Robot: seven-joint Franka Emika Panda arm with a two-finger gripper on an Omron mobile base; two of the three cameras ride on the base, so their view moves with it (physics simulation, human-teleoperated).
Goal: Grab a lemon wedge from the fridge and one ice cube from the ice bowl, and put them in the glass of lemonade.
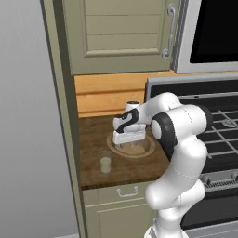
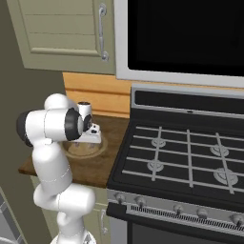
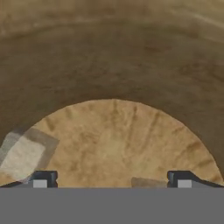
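1. The claw (image 3: 112,179) is held low inside the bowl (image 1: 148,148), pointing down, with its two tips spread wide and nothing between them.
2. It is judged to be spread so that an ice cube can fit between the tips before they are pressed together.
3. In the hand view, a pale cube (image 3: 24,155) is seen on the bowl's tan floor, off to the left of the left tip (image 3: 40,178). A second small pale piece (image 3: 146,182) is seen near the bottom edge, between the tips but closer to the right one.
4. No cube is gripped yet, so the claw may have to be shifted over one of them first.
5. The bowl is set on the brown counter (image 1: 93,135), just left of the stove (image 1: 218,125), where it can be reached from above.
6. The glass (image 1: 105,162) is stood on the counter just beside the bowl, nearer and to the left. It is upright, with pale yellow drink in it. Being so close, it would need only a short carry for the ice.
7. Whether the wedge is already in the glass cannot be told.
8. Care is likely needed on the lift, since a small smooth cube could slip out, and the glass could be knocked over by the arm.
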